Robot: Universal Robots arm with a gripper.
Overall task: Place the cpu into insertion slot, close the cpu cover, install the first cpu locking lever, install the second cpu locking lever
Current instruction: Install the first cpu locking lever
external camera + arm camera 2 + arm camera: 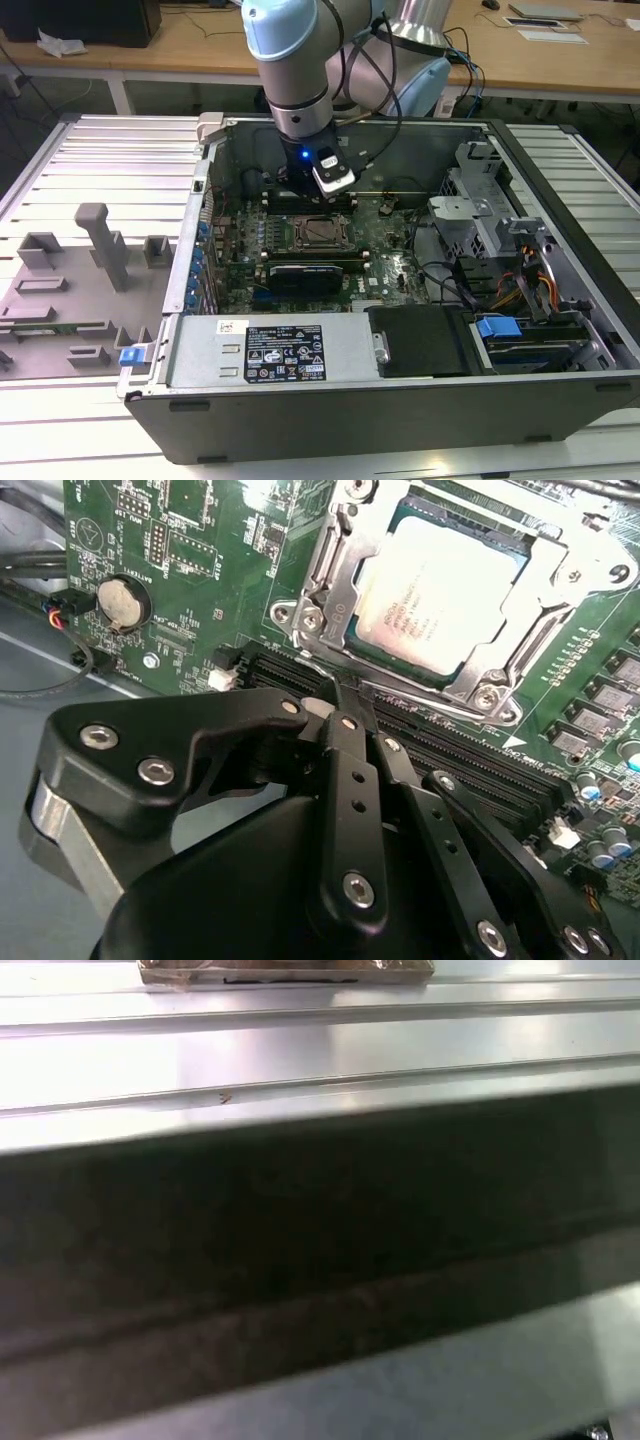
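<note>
In the second wrist view the cpu [440,605], a pale silvery square, lies flat in the insertion slot [478,688] on the green board. The cpu cover [335,580], a silvery frame, lies down around it. A thin metal locking lever [440,702] runs along the slot's side nearest my gripper. My black gripper [335,698] is shut, its tips right at that lever's end over the long black memory slots. I cannot tell whether it grips the lever. In the exterior view the gripper [305,192] hangs inside the open case just behind the slot [318,232].
Long black memory slots [470,770] lie between my gripper and the socket. A round coin battery [122,602] and cables [60,615] sit to one side. The open case [400,400] holds a drive cage [480,210] and a power supply [285,352]. Grey fixtures [105,245] stand on the ribbed table.
</note>
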